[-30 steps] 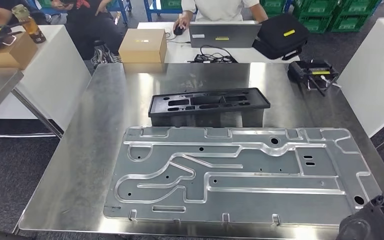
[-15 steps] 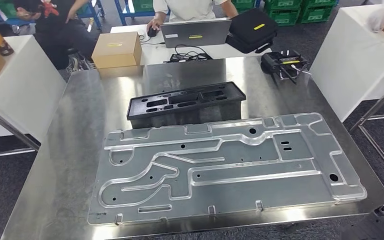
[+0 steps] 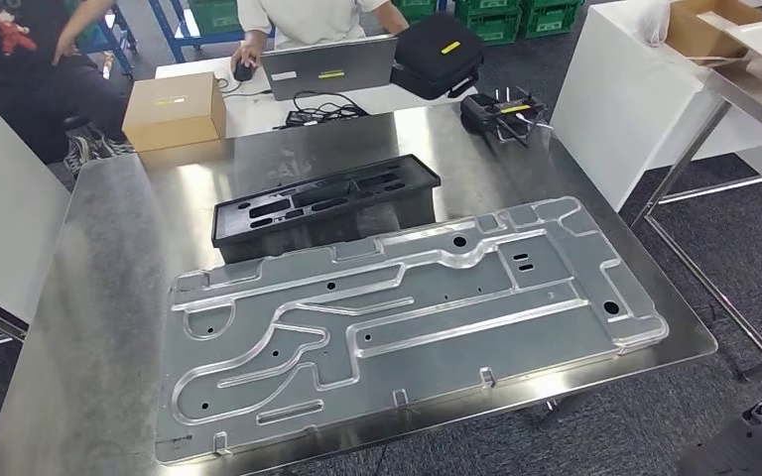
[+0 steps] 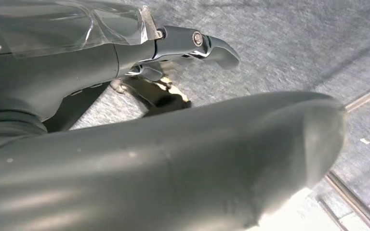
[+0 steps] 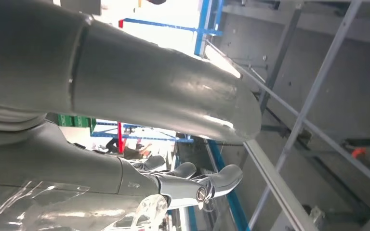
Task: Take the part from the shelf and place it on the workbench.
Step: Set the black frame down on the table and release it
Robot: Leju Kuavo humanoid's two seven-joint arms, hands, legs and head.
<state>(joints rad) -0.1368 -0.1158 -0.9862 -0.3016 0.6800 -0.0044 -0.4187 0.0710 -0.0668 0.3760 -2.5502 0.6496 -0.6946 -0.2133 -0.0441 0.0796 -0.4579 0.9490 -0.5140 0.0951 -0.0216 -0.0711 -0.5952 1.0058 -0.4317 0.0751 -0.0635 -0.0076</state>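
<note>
The left hand [image 4: 164,159] hangs over grey carpet in its wrist view, thumb thick across the picture and the darker fingers [image 4: 192,45] stretched out straight and apart from it, with nothing between them. The right hand [image 5: 139,139] is the same in its own wrist view: fingers [image 5: 207,183] reaching forward in a loose row, thumb clear of them, nothing held.

In the head view one steel workbench [image 3: 99,297] runs away from the robot. On it lie two parts. The nearer is one large flat metal plate [image 3: 407,317], pressed with raised channels and small holes, lying slightly askew and covering most of the near half of the bench. Just behind it, touching or almost touching its far edge, is one black plastic tray-like part [image 3: 322,203] with several cut-out pockets in its top. At the far right corner of the bench sits one small black device [image 3: 501,111] with yellow markings.

Beyond the bench a white table carries one cardboard box [image 3: 174,109], one laptop [image 3: 329,67], one black bag [image 3: 439,55] with a yellow tag, and a tangle of black cable [image 3: 319,109]. Two people are there: one in a light shirt [image 3: 308,18] seated behind the laptop with a hand on a mouse, one in dark clothes [image 3: 30,59] at the far left. Green crates [image 3: 501,15] are stacked behind.
</note>
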